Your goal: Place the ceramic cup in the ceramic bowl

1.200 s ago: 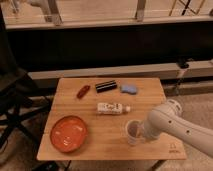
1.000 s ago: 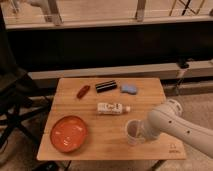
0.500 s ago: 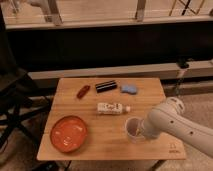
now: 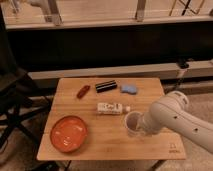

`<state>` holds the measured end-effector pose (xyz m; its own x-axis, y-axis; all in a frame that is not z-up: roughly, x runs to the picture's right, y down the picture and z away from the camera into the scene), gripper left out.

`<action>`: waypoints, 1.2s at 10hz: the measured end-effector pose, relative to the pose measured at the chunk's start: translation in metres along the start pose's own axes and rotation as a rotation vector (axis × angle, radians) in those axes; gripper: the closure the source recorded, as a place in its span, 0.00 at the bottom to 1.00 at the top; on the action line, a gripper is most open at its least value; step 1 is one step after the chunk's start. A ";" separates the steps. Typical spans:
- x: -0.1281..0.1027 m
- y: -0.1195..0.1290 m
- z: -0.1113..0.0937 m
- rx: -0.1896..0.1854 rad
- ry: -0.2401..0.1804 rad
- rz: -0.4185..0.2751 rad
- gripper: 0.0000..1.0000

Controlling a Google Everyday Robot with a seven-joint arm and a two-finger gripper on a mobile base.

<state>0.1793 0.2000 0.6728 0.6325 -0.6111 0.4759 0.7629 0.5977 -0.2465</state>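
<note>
The claw [image 4: 142, 129] is sitting closed against the right-hand wall of the small white cylindrical ceramic cup [image 4: 132, 122], and the white arm is reaching in from the right edge of the view. With the fingers shut this tight against it, the claw is most likely pinching the cup's wall or rim so it can be carried upright. The cup's base is lifted off the light wooden desk [image 4: 111, 146].

The wide, shallow red-orange ceramic bowl [image 4: 68, 133] is lying well to the left of the claw, near the desk's front-left corner. It is open side up with nothing in it, so it is ready to receive the cup. Nothing is standing between the claw and the bowl.

The white labelled bottle [image 4: 111, 108] is lying on its side just beyond the claw and to its left. It is near the cup, so a carry swinging backward is risking a knock. The red oblong item [image 4: 83, 91], the black bar [image 4: 106, 86] and the blue pad [image 4: 129, 89] are resting well beyond the claw, out of the way.
</note>
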 end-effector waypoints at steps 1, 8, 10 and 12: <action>0.001 -0.004 0.001 0.000 -0.001 -0.001 1.00; -0.016 -0.017 0.009 -0.007 -0.007 -0.043 1.00; -0.029 -0.024 0.012 -0.010 -0.010 -0.068 1.00; -0.041 -0.035 0.013 -0.012 -0.009 -0.092 1.00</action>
<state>0.1253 0.2110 0.6728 0.5585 -0.6587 0.5042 0.8193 0.5329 -0.2115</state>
